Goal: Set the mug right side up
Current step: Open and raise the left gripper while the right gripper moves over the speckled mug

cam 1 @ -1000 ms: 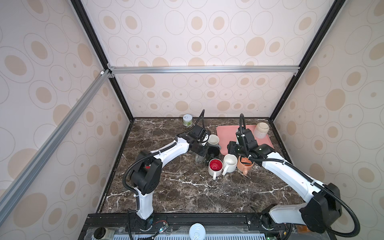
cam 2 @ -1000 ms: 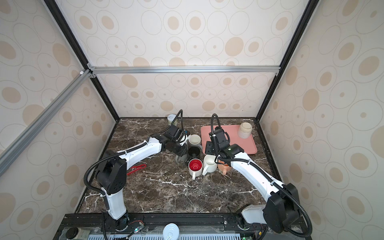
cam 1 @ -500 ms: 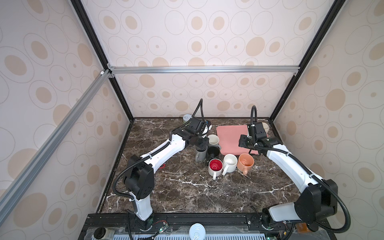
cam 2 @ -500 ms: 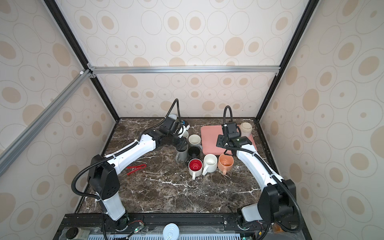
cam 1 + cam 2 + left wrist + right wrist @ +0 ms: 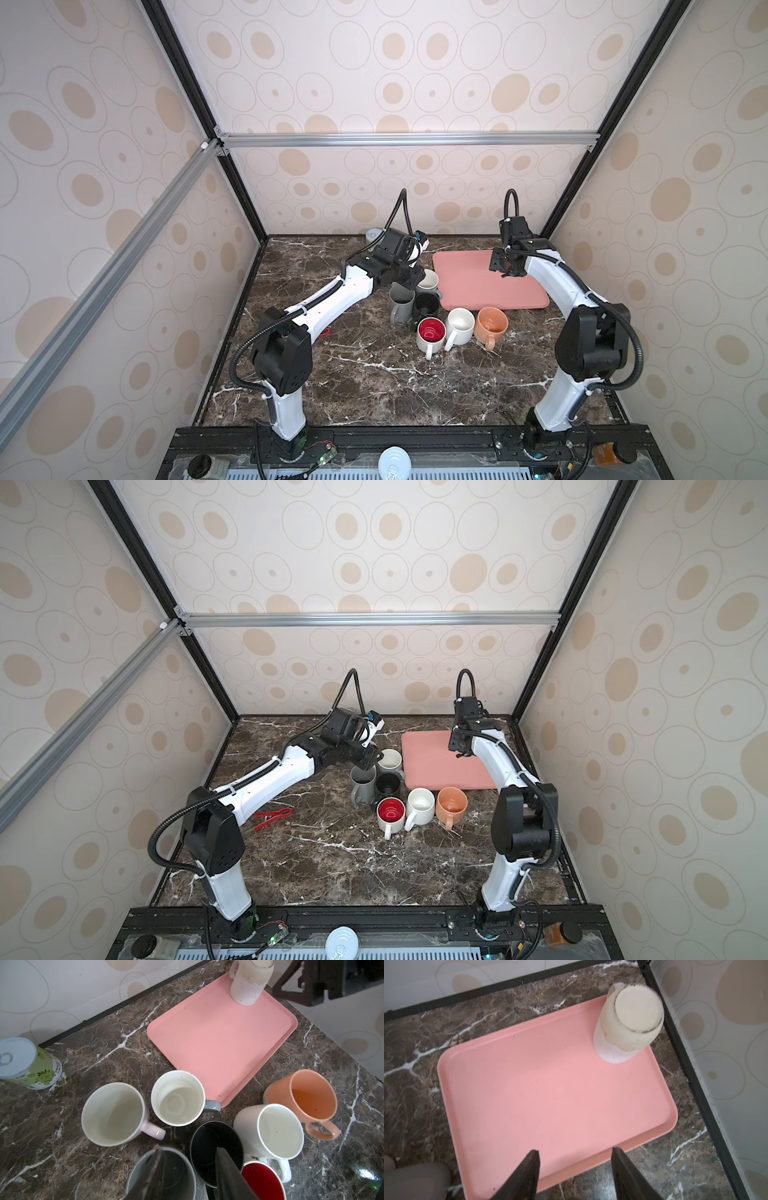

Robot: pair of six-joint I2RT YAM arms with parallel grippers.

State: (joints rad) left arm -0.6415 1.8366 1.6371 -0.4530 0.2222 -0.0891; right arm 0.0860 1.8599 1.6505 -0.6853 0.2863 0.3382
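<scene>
Both top views are bright and even: the light is soft and comes from no single side, so I see only faint shadows under the arms [image 5: 332, 295] on the marble table [image 5: 374, 374]. The wide lens bends the black frame posts [image 5: 189, 83] outward towards the corners. In the left wrist view a small white glint [image 5: 365, 1174] sits on the table, and the can [image 5: 27, 1064] at the edge looks stretched. In the right wrist view the upside-down mug [image 5: 629, 1022] is smeared at its rim, perhaps by motion, and a grey shape [image 5: 415, 1180] in the corner is wholly out of focus.
</scene>
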